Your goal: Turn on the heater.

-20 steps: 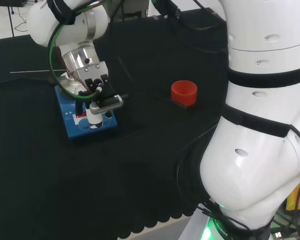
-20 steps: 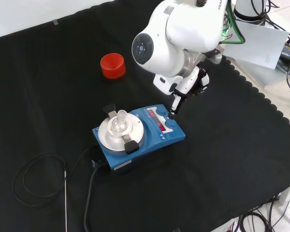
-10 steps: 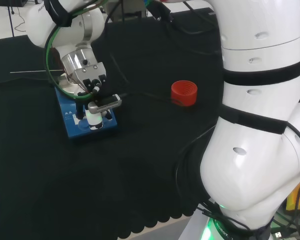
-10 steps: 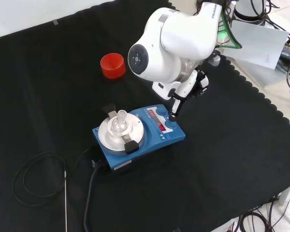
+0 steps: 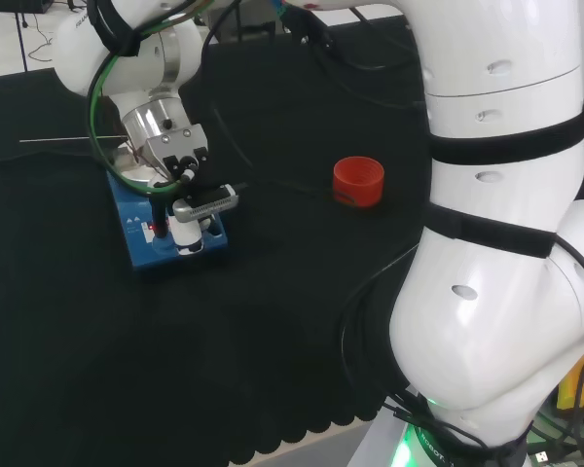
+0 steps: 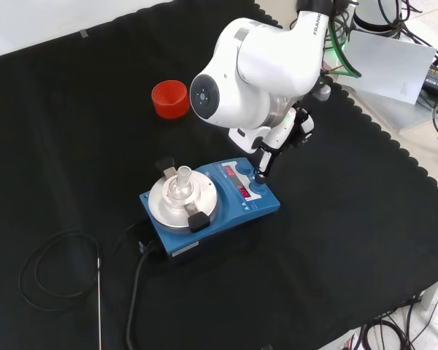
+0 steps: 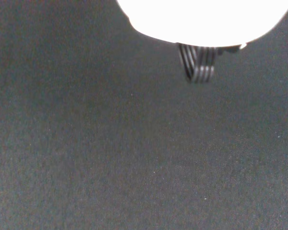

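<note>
The heater (image 6: 226, 211) is a blue hotplate with a round silver top plate (image 6: 164, 208) and a small clear glass vessel (image 6: 179, 186) clamped on it. Its front panel (image 6: 241, 186) shows red lit digits and blue knobs. The hand (image 6: 281, 138) hangs over the panel's far end, one straight dark finger (image 6: 263, 166) pointing down with its tip on the panel by a knob. In the head view the hand (image 5: 190, 195) covers the near end of the heater (image 5: 136, 238), finger (image 5: 158, 216) down on the panel. A blurred white part of the hand (image 7: 206, 19) sits over black cloth in the wrist view.
A red ribbed ring (image 6: 170, 98) stands on the cloth beyond the heater, right of it in the head view (image 5: 357, 181). The heater's black cable (image 6: 58, 270) loops on the cloth at the front view's lower left, beside a thin metal probe (image 6: 99, 306). The arm's big white link (image 6: 255, 65) overhangs the hand.
The arm's big link has swung a little leftward in the front view. The fingertip has stayed on the heater's panel with barely any shift.
</note>
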Robot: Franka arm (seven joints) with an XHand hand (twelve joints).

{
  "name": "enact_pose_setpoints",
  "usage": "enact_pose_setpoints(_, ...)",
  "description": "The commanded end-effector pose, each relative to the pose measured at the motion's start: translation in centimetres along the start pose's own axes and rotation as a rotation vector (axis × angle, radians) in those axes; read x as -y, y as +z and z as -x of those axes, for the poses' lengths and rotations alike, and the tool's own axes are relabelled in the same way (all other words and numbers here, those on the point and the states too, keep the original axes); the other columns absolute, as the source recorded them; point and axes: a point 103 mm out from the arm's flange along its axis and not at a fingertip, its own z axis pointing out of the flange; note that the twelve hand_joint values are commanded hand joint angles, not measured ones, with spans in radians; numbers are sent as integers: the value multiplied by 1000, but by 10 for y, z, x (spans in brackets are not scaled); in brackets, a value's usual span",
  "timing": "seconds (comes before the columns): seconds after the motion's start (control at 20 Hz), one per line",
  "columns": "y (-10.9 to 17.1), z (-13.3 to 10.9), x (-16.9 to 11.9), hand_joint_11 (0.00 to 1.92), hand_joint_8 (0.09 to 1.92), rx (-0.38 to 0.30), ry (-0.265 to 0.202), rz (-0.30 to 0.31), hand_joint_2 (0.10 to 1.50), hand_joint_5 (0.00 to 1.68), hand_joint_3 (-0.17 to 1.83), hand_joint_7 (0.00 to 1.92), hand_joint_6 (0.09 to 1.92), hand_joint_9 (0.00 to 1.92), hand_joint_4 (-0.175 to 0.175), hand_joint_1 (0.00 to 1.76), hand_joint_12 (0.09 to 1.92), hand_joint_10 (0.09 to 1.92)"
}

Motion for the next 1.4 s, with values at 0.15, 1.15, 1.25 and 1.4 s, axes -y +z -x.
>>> enact_pose_setpoints(0.15,0,1,0,1166,1701,5,-2,3,533,299,1189,1565,87,1680,-38,1431,1247,1545)
enact_pose_setpoints(1.15,-1,1,-8,1166,1694,18,0,-13,530,308,1197,1567,87,1678,-38,1430,1242,1540)
enact_pose_setpoints(1.25,-1,0,-9,1166,1692,18,-1,-10,529,309,1197,1569,87,1678,-38,1430,1240,1539)
enact_pose_setpoints(1.4,-1,0,-9,1167,1690,36,14,-12,529,310,1198,1570,87,1679,-37,1430,1238,1538)
